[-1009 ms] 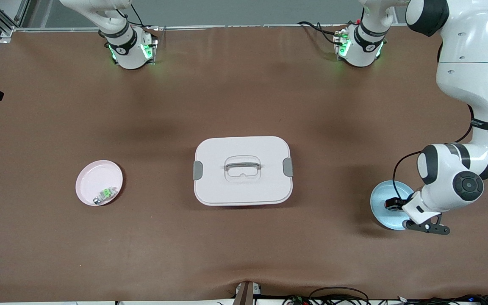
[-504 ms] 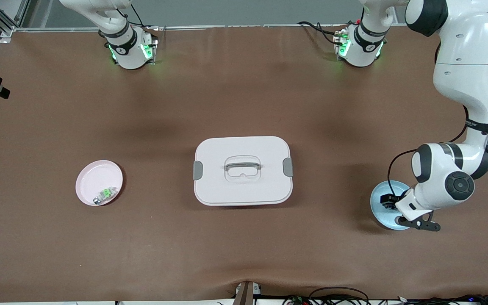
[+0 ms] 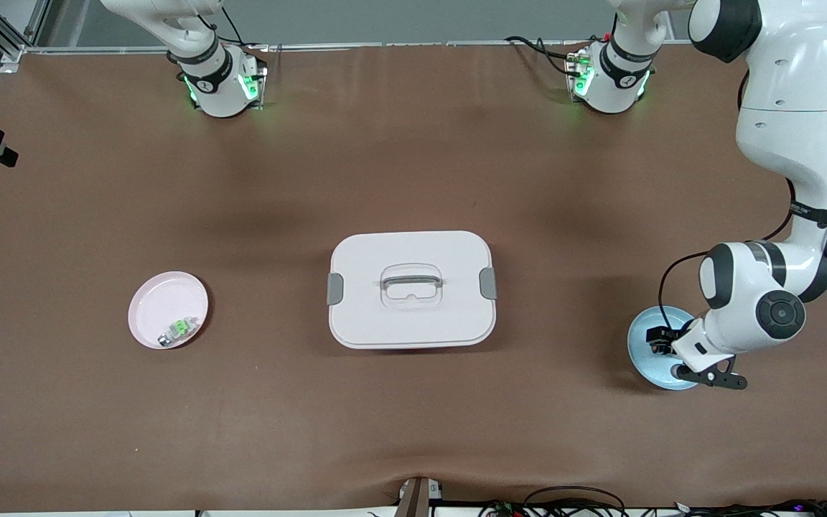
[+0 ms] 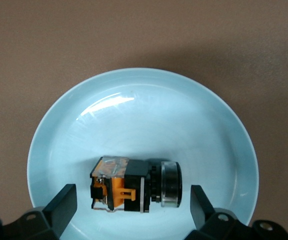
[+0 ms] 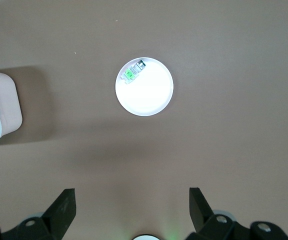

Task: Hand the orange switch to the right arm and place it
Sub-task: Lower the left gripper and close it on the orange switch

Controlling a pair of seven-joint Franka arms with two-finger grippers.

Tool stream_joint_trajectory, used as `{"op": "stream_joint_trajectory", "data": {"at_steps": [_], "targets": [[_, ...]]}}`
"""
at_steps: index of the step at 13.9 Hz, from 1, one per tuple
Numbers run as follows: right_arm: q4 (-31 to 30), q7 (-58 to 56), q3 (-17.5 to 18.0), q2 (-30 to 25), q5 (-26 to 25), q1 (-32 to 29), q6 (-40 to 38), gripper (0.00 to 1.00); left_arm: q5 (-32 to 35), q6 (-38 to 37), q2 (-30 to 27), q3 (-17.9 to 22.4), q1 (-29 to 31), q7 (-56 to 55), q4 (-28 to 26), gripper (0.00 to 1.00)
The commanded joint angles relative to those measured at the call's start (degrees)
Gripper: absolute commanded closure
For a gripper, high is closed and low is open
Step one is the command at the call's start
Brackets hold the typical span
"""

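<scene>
Both end effectors spread: left end effector seemingly straddling orange switch, right end effector waiting high.

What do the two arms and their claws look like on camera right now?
Both arms are glossy white with dark grey joint bands; green lights glow at each base. The left arm carries a black cable looping down to its wrist and a black left claw. The right claw's black fingers show in its wrist view and at the front view's left edge.
</scene>
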Motion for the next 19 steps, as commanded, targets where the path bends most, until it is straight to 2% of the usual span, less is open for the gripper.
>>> {"op": "stream_joint_trajectory", "data": {"at_steps": [1, 8, 10, 15, 16, 19], "targets": [[0.3, -0.3, -0.1, -0.5, 0.7, -0.3, 0.0, 0.0, 0.4, -0.2, 0.0, -0.3, 0.3, 0.2, -0.6, 0.0], [0.3, -0.3, -0.2, -0.6, 0.6, -0.3, 0.5, 0.0, 0.2, -0.2, 0.1, -0.3, 0.0, -0.3, -0.5, 0.0], [0.4, -0.3, -0.2, -0.6, 0.7, -0.4, 0.3, 0.0, 0.3, -0.2, 0.2, -0.3, 0.0, -0.2, -0.4, 0.31], [0.4, -0.3, -0.4, -0.8, 0.7, -0.5, 0.2, 0.0, 0.2, -0.2, 0.2, -0.3, -0.1, -0.3, -0.3, 0.73], [0.3, -0.3, -0.4, -0.8, 0.7, -0.5, 0.3, 0.0, 0.2, -0.2, 0.2, -0.3, -0.1, -0.3, -0.3, 0.77], [0.3, -0.3, -0.4, -0.8, 0.7, -0.5, 0.3, 0.0, 0.2, -0.4, -0.4, -0.3, 0.2, 0.6, -0.3, 0.77]]}}
